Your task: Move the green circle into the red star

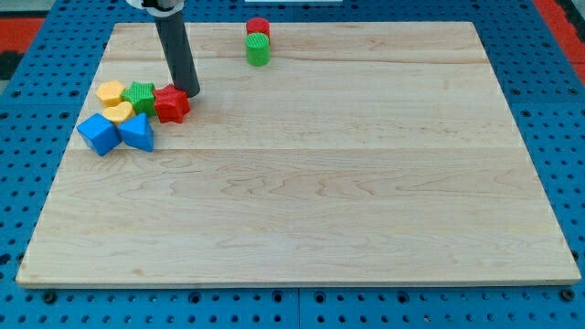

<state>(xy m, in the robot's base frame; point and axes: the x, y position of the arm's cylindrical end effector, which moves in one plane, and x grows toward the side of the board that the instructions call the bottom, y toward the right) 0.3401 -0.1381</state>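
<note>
The green circle [259, 49] stands near the view's top, touching a red circle [258, 28] just above it. The red star [171, 103] lies at the view's left, at the right end of a cluster of blocks. My tip [190, 91] rests on the board just to the upper right of the red star, very close to it or touching it. The green circle is well to the right of my tip and a little higher.
Left of the red star are a green star [140, 95], a yellow hexagon [111, 92], a yellow heart [120, 112], a blue cube [99, 133] and a blue triangle [138, 132]. The wooden board [311, 183] lies on a blue pegboard.
</note>
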